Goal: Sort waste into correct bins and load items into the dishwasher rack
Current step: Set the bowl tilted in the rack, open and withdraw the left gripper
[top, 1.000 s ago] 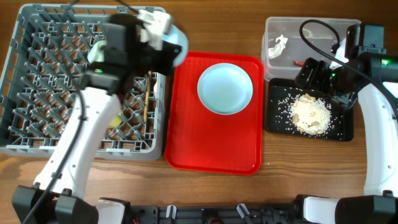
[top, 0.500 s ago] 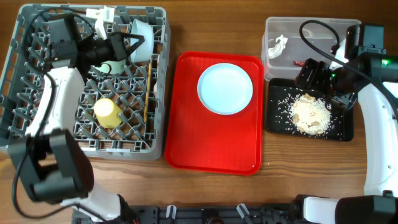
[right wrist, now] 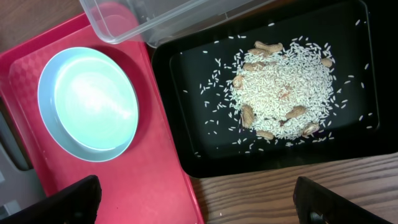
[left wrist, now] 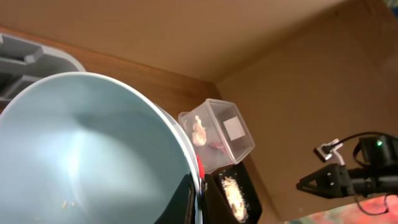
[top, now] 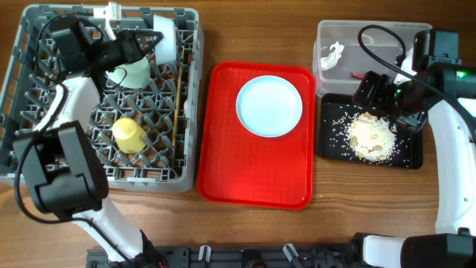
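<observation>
L gripper (top: 143,45) is clamping the glossy light blue bowl (top: 165,36), few specks inside, tipped on edge at rear of grey rack (top: 44,160); R gripper (right wrist: 200,198) is hovering w/ fingers wide over black tray (top: 331,145); white sticker (left wrist: 235,127) on clear box (left wrist: 214,115) is showing no legible txt.

Bowl (left wrist: 93,155) swamps the left wrist view, cut off left and bottom; we cannot judge the left gripper's (top: 147,43) hold. Far right corner: wrapper (top: 357,75) too small, part under right gripper (top: 381,91).
</observation>
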Tool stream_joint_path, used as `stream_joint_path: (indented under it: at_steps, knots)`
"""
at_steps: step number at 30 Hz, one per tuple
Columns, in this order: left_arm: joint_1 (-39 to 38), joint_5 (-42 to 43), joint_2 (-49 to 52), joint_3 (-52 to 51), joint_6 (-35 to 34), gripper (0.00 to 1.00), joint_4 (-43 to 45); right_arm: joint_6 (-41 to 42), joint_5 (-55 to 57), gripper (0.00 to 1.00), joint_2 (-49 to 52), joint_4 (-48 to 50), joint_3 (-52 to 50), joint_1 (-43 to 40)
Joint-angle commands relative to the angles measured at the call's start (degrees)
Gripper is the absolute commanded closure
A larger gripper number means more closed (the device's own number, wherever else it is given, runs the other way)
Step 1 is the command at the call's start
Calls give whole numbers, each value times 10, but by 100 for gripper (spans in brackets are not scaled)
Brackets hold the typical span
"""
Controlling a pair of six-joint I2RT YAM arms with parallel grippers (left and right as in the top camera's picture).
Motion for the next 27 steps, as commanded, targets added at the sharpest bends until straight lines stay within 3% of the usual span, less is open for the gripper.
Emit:
stream_joint_path:
  at_steps: [1, 17, 19, 23, 25, 27]
  knots:
    - [1, 19, 30, 5, -33, 96, 9, 2, 8, 0, -6, -4, 2, -2]
    - [44, 3, 47, 5, -38, 96, 21, 7, 7, 0, -6, -11, 2, -2]
    - [52, 3, 47, 5, -43, 80, 21, 7, 7, 0, -6, -11, 2, -2]
    - [66, 3, 47, 5, -43, 73, 21, 7, 5, 0, -6, -11, 2, -2]
    - [70, 3, 47, 5, -43, 61, 22, 10, 1, 0, -6, -11, 2, -2]
    - [77, 3, 47, 5, -43, 39, 22, 16, 1, 0, -6, -11, 2, -2]
